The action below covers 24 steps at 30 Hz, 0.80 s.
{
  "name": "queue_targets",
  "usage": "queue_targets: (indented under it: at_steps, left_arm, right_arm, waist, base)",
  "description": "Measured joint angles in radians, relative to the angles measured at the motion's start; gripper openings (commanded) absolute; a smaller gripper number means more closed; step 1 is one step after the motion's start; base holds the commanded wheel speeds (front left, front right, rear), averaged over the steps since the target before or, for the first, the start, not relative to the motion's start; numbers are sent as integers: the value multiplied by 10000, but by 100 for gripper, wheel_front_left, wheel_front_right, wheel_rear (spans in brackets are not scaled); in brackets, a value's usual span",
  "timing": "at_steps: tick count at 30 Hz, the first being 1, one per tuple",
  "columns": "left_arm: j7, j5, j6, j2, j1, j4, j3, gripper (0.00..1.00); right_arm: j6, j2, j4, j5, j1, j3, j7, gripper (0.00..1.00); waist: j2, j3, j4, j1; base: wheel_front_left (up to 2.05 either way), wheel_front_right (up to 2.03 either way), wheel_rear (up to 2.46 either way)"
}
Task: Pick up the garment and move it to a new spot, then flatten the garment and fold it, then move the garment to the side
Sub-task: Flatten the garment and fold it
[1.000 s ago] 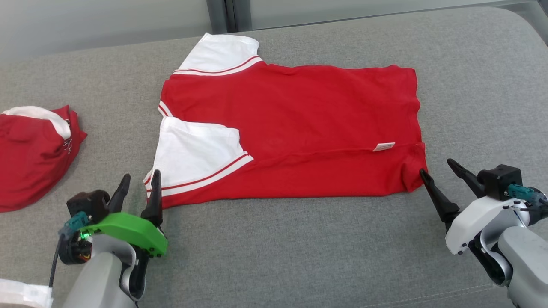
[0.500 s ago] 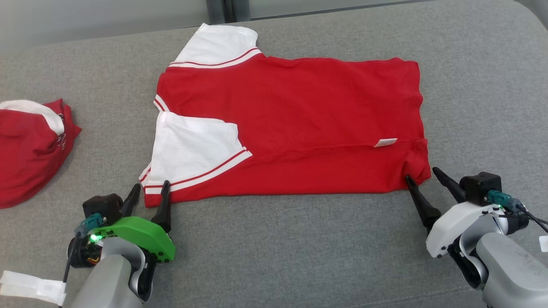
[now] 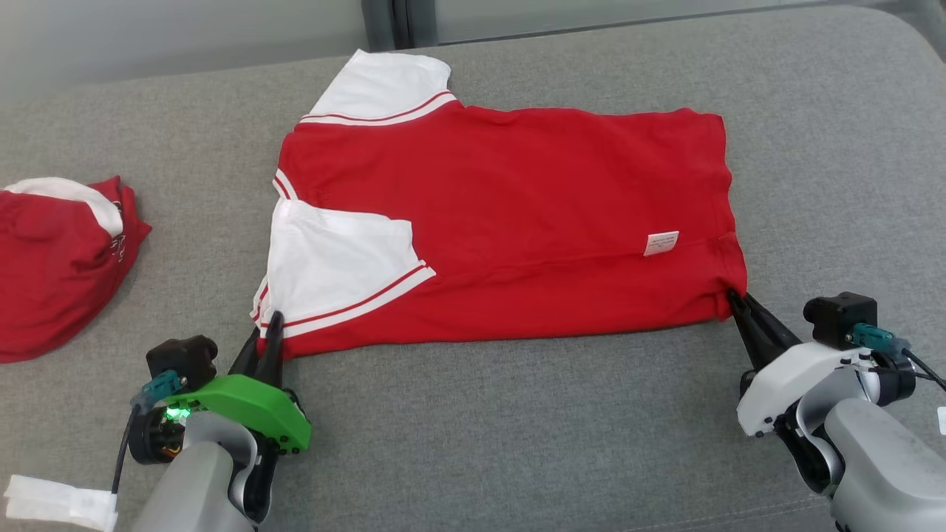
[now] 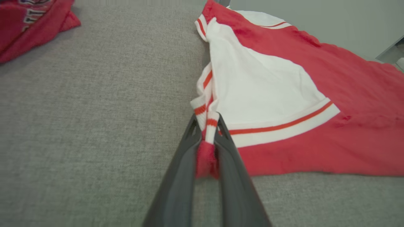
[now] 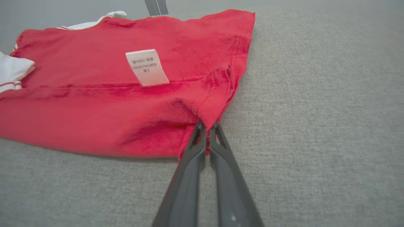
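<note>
The garment (image 3: 517,214) is a red shirt with white sleeves, lying flat and folded lengthwise on the grey cushion (image 3: 517,428). My left gripper (image 3: 267,329) is shut on its near left corner, at the striped sleeve cuff; the left wrist view has the garment (image 4: 284,94) with red and white cloth bunched between the left gripper's (image 4: 206,121) fingers. My right gripper (image 3: 735,299) is shut on the near right hem corner. In the right wrist view the garment (image 5: 94,104) has a white care label (image 5: 146,66), and the right gripper (image 5: 206,124) pinches the hem.
A second red and white garment (image 3: 59,258) lies crumpled at the cushion's left, also in the left wrist view as a red heap (image 4: 28,22). White paper (image 3: 59,502) sits at the lower left. A wall runs behind the cushion.
Both grippers went from open to shut, each closing on a near corner of the garment. The head camera shifted slightly.
</note>
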Motion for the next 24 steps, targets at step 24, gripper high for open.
queue_targets:
  at_steps: [24]
  left_arm:
    - [6, 188, 416, -466, 4809, -3551, 472, 0]
  right_arm:
    - [2, -754, -2309, -86, 4051, -1425, 0, 37]
  waist:
    - [0, -1359, 446, 0]
  base:
    - [0, 0, 0]
